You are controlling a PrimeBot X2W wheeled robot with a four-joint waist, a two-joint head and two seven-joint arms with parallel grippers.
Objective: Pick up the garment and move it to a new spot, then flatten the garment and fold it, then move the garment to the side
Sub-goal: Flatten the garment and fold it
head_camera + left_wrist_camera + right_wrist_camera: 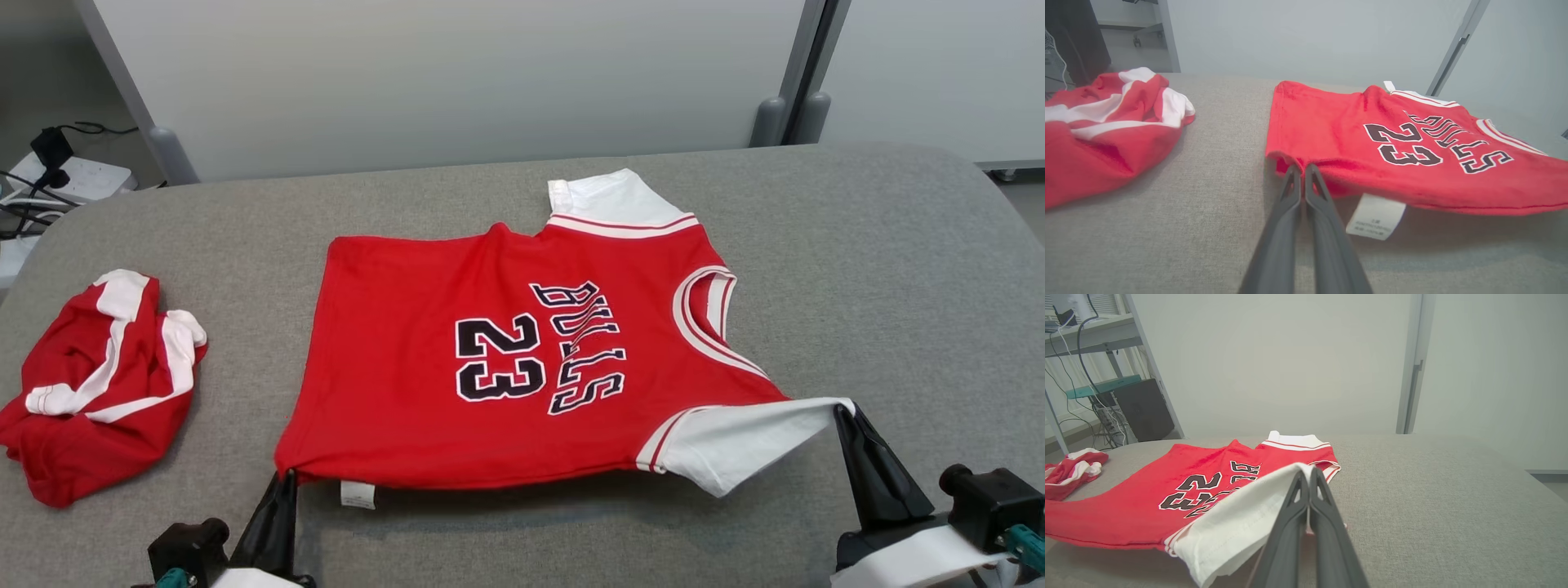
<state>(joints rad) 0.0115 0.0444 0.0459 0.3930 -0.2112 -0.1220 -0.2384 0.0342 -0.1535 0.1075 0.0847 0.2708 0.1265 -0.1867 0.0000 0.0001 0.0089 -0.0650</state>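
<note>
The grey padded surface (857,269) carries everything, and the red jersey (506,367) lies spread across its middle, number and lettering up, neck opening toward my right. Its far edge rests on the surface, while the near edge hangs a little above it, with shadow beneath.

Well apart on my left sits a crumpled red garment (98,384) with white stripes, not involved in what I'm holding.

My left end effector (287,475) is closed tight on the jersey's near hem corner (1286,161). My right end effector (841,411) is pinched on the tip of the near white sleeve (1241,522). I judge that I hold these two points spread wide so the near edge stays taut and the cloth settles flat rather than bunching, which suits the flattening step before any fold.

A small white care label (357,494) dangles from the hem just beside my left fingers (1284,212).

The jersey's underside is hidden, so I cannot tell whether its back layer lies smooth. How much fabric sits between my jaws is unclear, and both arms are cut off at the head view's bottom edge.
</note>
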